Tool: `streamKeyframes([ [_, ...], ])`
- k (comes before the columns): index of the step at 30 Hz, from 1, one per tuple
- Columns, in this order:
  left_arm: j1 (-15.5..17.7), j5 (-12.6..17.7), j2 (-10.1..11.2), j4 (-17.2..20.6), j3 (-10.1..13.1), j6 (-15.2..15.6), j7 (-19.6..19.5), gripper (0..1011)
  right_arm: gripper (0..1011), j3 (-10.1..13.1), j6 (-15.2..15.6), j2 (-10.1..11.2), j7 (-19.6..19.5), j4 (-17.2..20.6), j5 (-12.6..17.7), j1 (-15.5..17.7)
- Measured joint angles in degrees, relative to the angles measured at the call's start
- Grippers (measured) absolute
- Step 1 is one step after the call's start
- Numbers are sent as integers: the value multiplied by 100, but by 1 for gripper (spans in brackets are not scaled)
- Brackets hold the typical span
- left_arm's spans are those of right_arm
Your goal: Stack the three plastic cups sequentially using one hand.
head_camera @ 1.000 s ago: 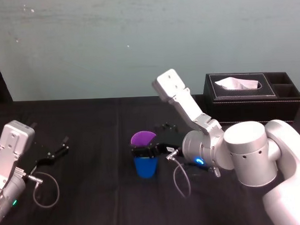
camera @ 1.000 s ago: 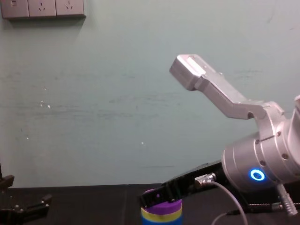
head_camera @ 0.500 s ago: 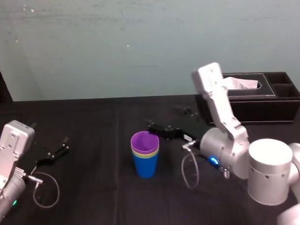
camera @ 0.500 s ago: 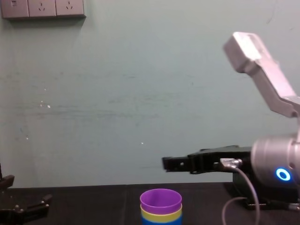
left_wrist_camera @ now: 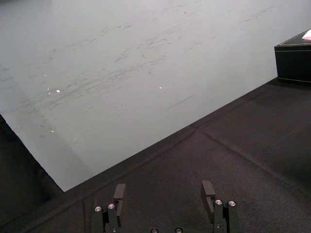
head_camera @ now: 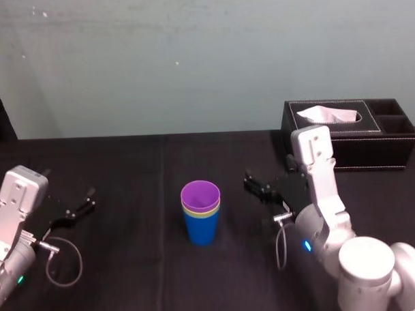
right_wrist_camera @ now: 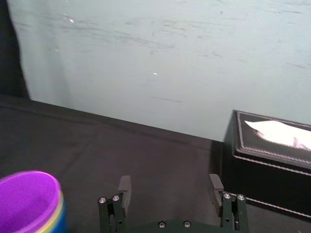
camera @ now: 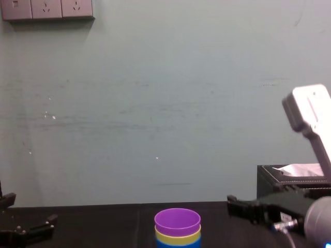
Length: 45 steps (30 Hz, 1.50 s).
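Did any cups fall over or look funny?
No, nothing looks odd. The purple cup sits in the yellow-green cup, inside the blue cup, all upright. The right gripper is open beside them, not touching. The left gripper rests far left.

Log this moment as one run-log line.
stack: purple cup in yellow-green cup in blue cup | right gripper: open, empty, right of stack | left gripper: open, parked far left | tissue box: back right

The right gripper (head_camera: 255, 184) lets go of the purple cup (head_camera: 200, 194) and draws back rightward, jaws spread, now apart from it
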State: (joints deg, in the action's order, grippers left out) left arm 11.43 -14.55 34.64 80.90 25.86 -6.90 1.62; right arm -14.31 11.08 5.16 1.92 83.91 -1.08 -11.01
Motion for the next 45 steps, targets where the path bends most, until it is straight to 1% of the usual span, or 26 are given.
streamKeyframes([
  [1, 0, 0, 0, 0, 0, 0, 0, 1000, 1004, 6, -144, -44, -105, -151, -85, 3],
  [4, 0, 0, 0, 0, 0, 0, 0, 1000, 1004, 16, -349, -114, -264, -357, -205, 0],
  [5, 0, 0, 0, 0, 0, 0, 0, 1000, 1004, 24, -462, -162, -364, -482, -276, -10],
  [8, 0, 0, 0, 0, 0, 0, 0, 1000, 1004, 49, -539, -235, -465, -637, -368, -33],
  [45, 0, 0, 0, 0, 0, 0, 0, 1000, 1004, 33, -532, -207, -435, -591, -341, -30],
])
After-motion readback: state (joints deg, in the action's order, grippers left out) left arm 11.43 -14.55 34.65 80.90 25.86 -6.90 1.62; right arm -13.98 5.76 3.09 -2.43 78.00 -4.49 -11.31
